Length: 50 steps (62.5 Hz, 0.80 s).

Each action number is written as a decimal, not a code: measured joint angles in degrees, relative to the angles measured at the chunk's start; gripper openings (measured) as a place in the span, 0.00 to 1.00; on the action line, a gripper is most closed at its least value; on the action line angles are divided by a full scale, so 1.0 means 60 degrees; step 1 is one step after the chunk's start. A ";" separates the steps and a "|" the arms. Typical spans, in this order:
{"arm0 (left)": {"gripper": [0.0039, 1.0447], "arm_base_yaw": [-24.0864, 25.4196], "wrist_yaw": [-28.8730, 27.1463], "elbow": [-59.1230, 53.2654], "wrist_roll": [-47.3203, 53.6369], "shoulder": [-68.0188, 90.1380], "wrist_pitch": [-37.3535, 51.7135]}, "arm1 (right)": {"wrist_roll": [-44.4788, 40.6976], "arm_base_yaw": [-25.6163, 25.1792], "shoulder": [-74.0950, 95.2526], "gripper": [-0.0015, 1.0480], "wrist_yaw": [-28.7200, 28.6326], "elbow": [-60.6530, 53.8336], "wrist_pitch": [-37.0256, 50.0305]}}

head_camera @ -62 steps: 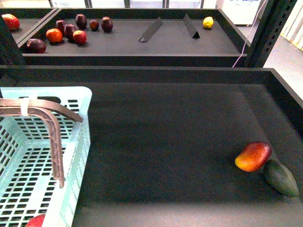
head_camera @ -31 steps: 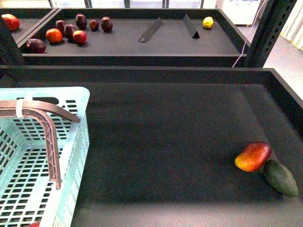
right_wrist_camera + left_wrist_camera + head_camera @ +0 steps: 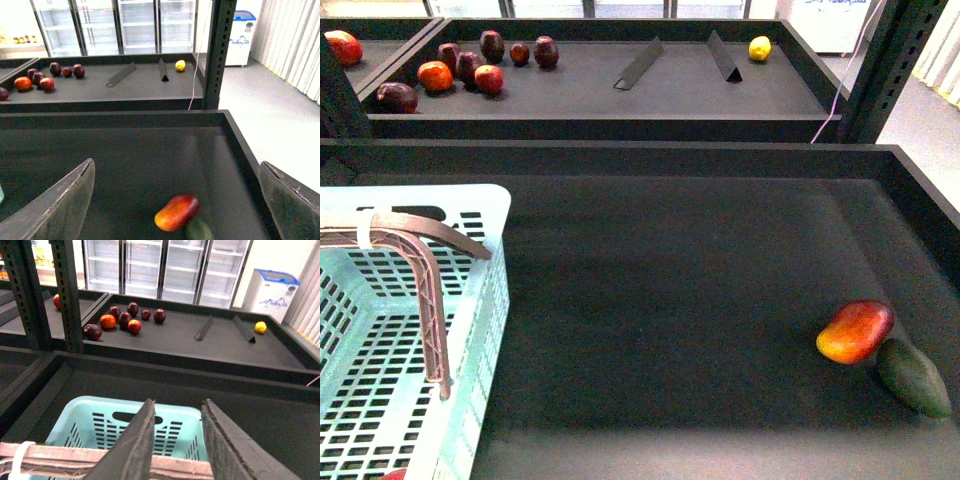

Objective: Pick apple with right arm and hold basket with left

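Note:
The pale mint-green basket (image 3: 470, 330) fills the front view's lower left; its brown handles (image 3: 425, 300), tied by a white zip tie (image 3: 367, 228), arch over it. A red sliver (image 3: 392, 474) at the picture's bottom edge inside the basket is all that shows of the apple. In the left wrist view my left gripper (image 3: 177, 404) is open near the basket's brown handles (image 3: 70, 460), with the basket (image 3: 100, 417) beneath. My right gripper (image 3: 176, 165) is open and empty, above the tray floor. Neither gripper shows in the front view.
A red-orange mango (image 3: 855, 331) and a dark green fruit (image 3: 914, 377) lie at the near tray's right; the mango also shows in the right wrist view (image 3: 177, 212). The far tray holds several dark red fruits (image 3: 470, 65), two black dividers (image 3: 638, 62) and a lemon (image 3: 759, 47).
The basket has shifted slightly left and toward me. The red apple inside it has slid almost out of the front view's bottom edge. The mango has not moved.

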 joint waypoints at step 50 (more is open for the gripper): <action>0.03 0.0000 -0.0007 -0.1413 0.0652 -0.4710 -0.3155 | 0.0000 0.0000 0.0000 0.92 0.0000 0.0000 0.0000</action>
